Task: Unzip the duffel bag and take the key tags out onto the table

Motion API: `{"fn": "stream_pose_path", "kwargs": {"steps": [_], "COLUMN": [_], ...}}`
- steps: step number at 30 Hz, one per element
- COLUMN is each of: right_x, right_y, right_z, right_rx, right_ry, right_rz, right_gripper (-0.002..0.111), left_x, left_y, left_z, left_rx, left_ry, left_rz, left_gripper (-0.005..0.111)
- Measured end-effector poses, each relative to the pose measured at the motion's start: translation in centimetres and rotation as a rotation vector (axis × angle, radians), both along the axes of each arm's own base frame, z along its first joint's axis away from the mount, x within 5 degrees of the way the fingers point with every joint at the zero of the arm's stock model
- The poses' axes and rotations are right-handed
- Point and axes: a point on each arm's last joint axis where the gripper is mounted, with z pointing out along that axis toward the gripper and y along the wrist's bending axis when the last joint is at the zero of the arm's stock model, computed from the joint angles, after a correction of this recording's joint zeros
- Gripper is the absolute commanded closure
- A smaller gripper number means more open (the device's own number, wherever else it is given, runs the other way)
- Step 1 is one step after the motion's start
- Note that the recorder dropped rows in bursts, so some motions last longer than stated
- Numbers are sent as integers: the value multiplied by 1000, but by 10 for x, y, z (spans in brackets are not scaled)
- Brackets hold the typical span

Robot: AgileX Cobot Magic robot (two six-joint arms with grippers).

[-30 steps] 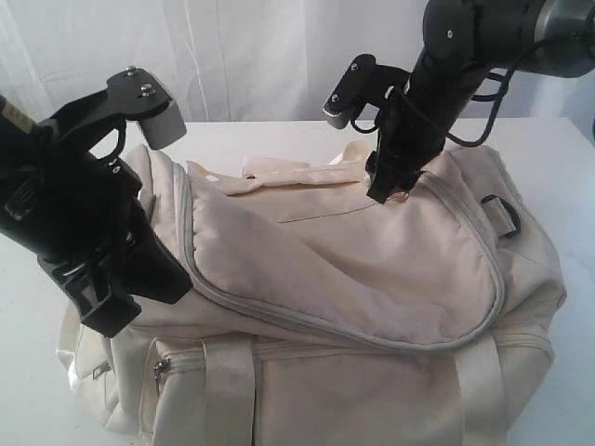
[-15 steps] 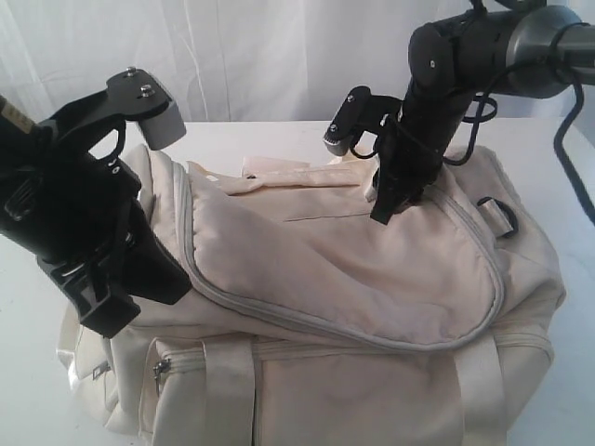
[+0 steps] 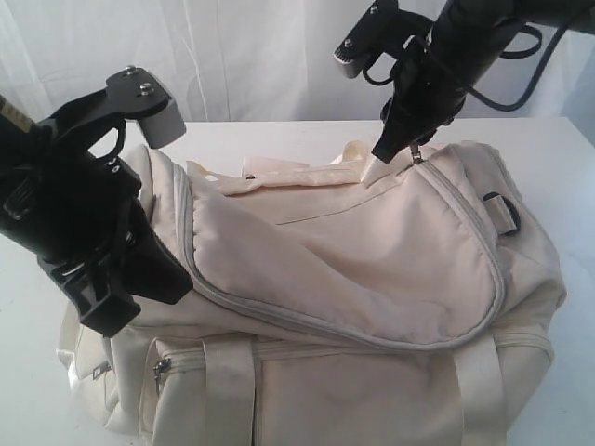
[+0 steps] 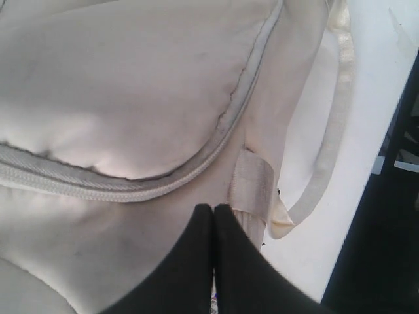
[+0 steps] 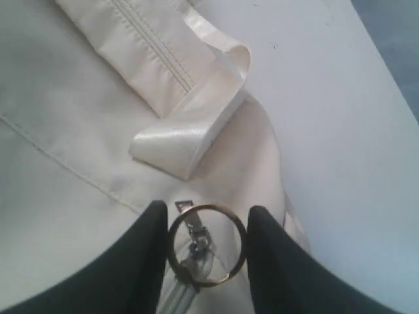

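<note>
The cream duffel bag lies on the white table with its curved grey zipper closed along the top flap. My right gripper hangs over the bag's far top. In the right wrist view it is shut on a metal ring that hangs from the zipper pull, one finger against each side of it. My left gripper hovers above the bag's left end. In the left wrist view its fingers are shut tight together above the fabric. The key tags are hidden.
A folded webbing strap lies just beyond the ring. A black strap ring sits on the bag's right end and a small zipped pocket on its front left. A loose carry strap hangs onto the table.
My right gripper has narrowed onto the ring and risen up off the bag top, lifting the zipper pull. The left arm has not moved.
</note>
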Motion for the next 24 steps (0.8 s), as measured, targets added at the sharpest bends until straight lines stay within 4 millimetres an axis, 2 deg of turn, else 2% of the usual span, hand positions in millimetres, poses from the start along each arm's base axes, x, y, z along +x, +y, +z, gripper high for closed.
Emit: {"fn": "stream_pose_path", "kwargs": {"steps": [14,19,24], "right_x": [-34,-44,-49], "right_y": [-23,-29,-32], "right_z": [41,41,29], "right_rx": [28,29,-1], "right_ry": [57,89,136], "right_rz": [-164,-205,-215], "right_gripper": [108,108,108], "left_x": [12,22,32], "left_y": [-4,-7,-14], "left_z": [6,13,28], "left_rx": [-69,-137,-178], "left_ry": [-134,-240,-290], "left_rz": [41,101,118], "left_gripper": [107,107,107]}}
